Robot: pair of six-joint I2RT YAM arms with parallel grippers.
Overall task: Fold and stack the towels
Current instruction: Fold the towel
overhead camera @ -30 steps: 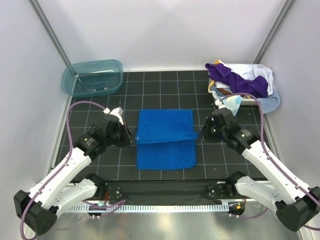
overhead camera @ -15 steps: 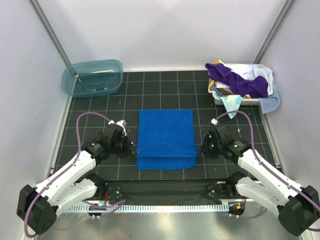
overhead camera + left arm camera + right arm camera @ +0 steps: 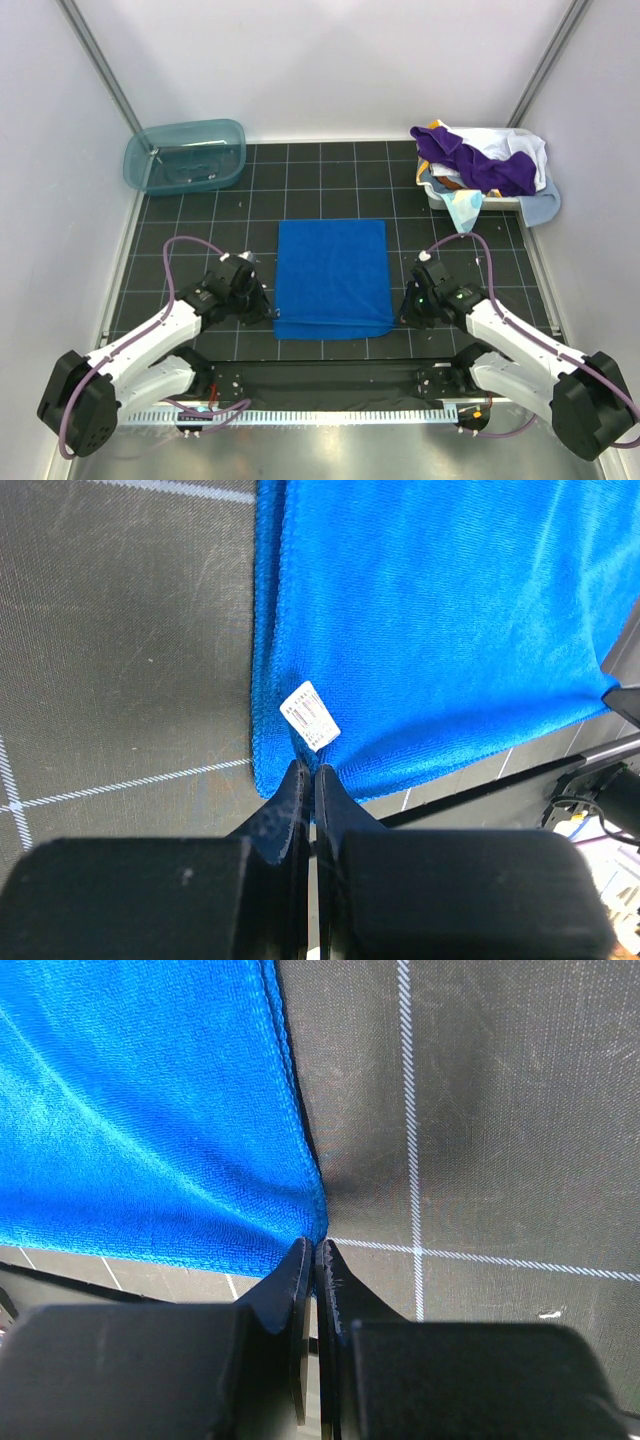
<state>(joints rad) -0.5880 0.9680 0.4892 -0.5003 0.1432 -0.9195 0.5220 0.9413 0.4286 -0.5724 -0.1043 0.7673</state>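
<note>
Top external: folded towel (image 3: 332,275).
Near corners pinched tight by left claw (image 3: 270,314), right claw (image 3: 403,312); uneven release could skew edges.

From above and behind the arm bases we look down and forward over the whole table (image 3: 200,230), near edge at the bottom, far edge at the top. Our left wrist view looks down past the left gripper (image 3: 305,768), very close to the blue towel (image 3: 430,610) at its near left corner. Our right wrist view looks past the right gripper (image 3: 308,1243) at the near right corner. All three views share the towel's near edge.
</note>
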